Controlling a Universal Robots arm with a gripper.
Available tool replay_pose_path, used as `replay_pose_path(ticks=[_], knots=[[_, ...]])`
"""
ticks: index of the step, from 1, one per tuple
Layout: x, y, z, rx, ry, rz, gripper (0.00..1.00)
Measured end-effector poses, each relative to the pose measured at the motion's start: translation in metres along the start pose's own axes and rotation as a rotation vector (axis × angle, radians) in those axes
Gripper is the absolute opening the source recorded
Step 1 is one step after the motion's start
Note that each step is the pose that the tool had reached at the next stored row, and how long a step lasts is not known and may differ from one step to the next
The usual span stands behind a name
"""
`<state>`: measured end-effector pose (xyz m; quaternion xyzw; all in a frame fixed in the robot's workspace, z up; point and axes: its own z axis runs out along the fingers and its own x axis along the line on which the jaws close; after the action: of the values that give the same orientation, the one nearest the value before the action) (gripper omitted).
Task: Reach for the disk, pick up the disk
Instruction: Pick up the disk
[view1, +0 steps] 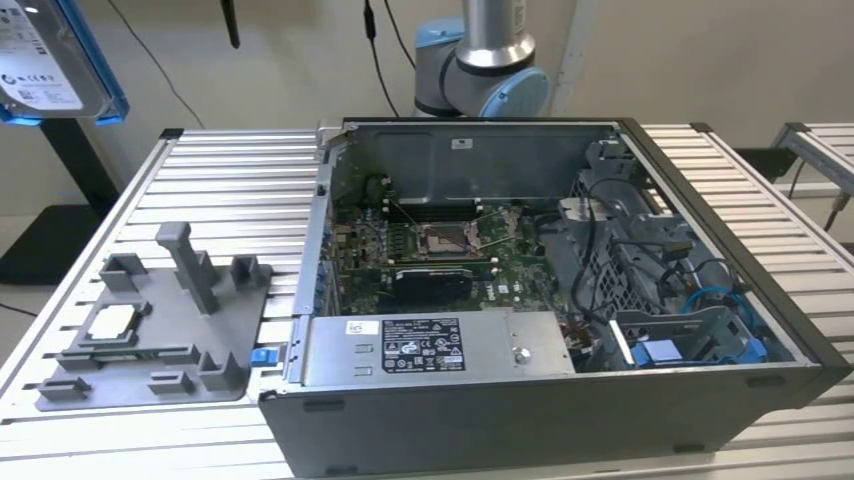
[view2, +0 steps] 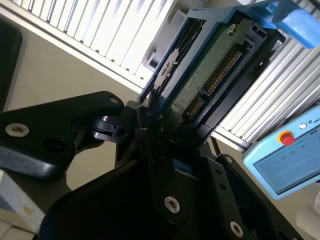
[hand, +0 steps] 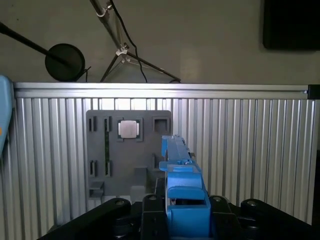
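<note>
**Disk up in the claw, off the desk**

I am watching the claw (view2: 167, 127) clenching the disk (view2: 210, 65) by one end, circuit side showing, so I am judging both the reach and the pickup done. In the exterior view the disk is hanging in the air past the desk's (view1: 227, 190) far corner on the exterior view's left. The grey tray (view1: 134, 392) with its chip (view1: 110, 322) and the open computer case (view1: 534, 430) are sitting on the desk, and nothing is crowding the disk.

1 disk (view1: 51, 60), upper left of frame; 1 open PC case (view1: 534, 430); 1 grey fixture plate (view1: 234, 325) w/ 1 chip (view1: 110, 322); 1 robot arm (view1: 487, 50).
</note>
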<state>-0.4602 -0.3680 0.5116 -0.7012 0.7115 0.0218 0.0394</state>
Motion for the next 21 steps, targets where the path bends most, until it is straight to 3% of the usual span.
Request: replay_pose_path(ticks=[5, 12, 21], knots=[[0.0, -0.003, 0.0, -0.0001, 0.0, 0.0, 0.0], [-0.0003, -0.0216, 0.0005, -0.0001, 0.0001, 0.0, 0.0], [-0.0006, -0.0389, 0.001, -0.0001, 0.0, 0.0, 0.0]])
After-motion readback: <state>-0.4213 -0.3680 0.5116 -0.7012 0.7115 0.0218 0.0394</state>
